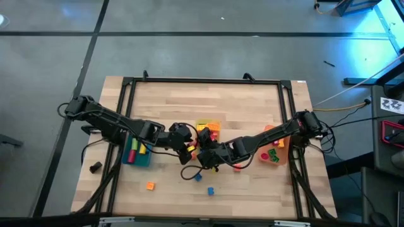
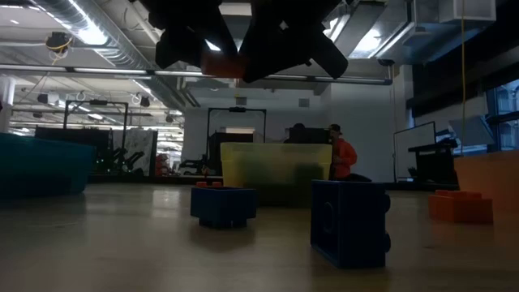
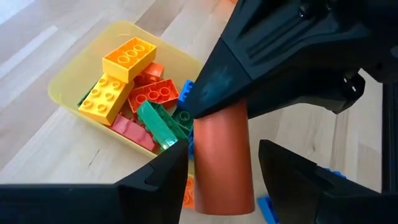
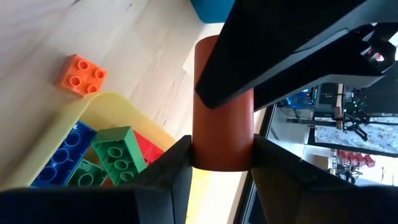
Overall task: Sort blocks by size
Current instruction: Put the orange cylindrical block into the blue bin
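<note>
One camera looked straight down on the table (image 1: 252,107); another sat level with it (both wrist cameras shared the yellow bin (image 3: 74,68)).

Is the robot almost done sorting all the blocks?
Not yet. Done: pieces already lie in the yellow bin, the blue bin and the orange bin. In hand: the right tool grips a reddish-brown cylinder above the yellow bin, between the left tool's open fingers. Left: an orange block and two blue blocks still on the table.
</note>
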{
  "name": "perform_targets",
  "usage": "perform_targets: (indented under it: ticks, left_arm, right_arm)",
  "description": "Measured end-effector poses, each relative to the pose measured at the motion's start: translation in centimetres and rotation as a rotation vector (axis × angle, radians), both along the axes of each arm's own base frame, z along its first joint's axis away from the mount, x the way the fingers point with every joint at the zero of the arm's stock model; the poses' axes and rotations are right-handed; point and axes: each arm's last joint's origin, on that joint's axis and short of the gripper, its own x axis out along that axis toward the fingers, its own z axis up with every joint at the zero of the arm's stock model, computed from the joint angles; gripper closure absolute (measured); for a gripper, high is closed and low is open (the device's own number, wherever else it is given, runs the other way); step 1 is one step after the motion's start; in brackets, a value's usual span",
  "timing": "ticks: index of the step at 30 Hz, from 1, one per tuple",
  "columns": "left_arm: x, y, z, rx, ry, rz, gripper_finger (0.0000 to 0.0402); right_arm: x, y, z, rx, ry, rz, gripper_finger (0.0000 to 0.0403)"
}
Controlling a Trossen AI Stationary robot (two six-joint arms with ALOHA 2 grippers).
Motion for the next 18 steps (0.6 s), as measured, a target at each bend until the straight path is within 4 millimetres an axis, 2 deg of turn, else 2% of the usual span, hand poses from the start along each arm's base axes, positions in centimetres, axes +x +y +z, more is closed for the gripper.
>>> perform_targets:
  ticks: [7,13,18]
  left_arm:
    - [-0.01,0.00,0.00,0.000,0.001,0.000,0.0228]
    - [-0.04,0.01,-0.02,0.011,0.007,-0.009,0.0282]
    - [-0.04,0.01,-0.01,0.017,0.007,-0.015,0.0287]
  right_arm:
    - [0.01,-0.07,0.06,-0.034,-0.003,-0.010,0.0256]
    - [-0.01,-0.04,0.07,-0.038,-0.004,-0.012,0.0256]
    - [-0.01,-0.04,0.07,-0.040,-0.003,-0.012,0.0256]
